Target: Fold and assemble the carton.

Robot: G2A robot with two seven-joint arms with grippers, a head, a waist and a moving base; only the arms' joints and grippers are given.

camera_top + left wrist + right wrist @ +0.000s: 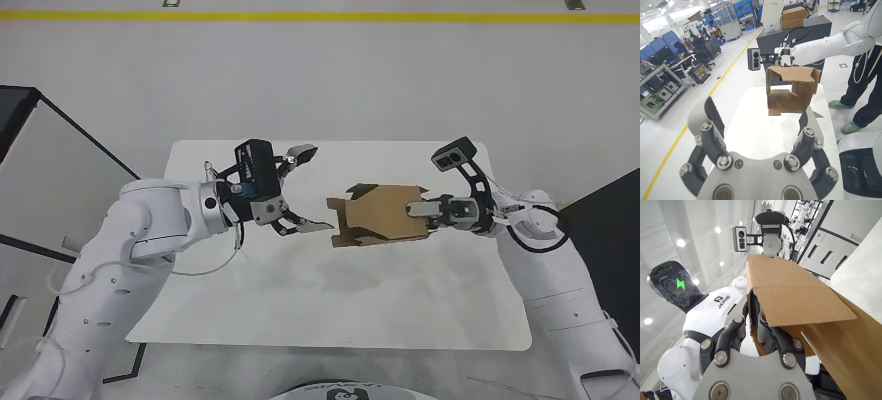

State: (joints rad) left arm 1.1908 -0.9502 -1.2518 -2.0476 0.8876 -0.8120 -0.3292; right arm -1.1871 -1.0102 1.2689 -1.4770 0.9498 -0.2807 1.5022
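A brown cardboard carton is held up over the middle of the white table, opened into a tube with loose flaps. My right gripper is shut on a flap at the carton's right end; the right wrist view shows its fingers clamped on the cardboard edge of the carton. My left gripper stands open to the left of the carton, apart from it, its two fingers spread wide. Through the left wrist view the open end of the carton faces my left gripper, with nothing between the fingers.
The table's near edge has a person's legs and green shoes standing beside it. A dark cabinet with cardboard boxes on top stands to the right of the table. A yellow floor line runs beyond the table's far side.
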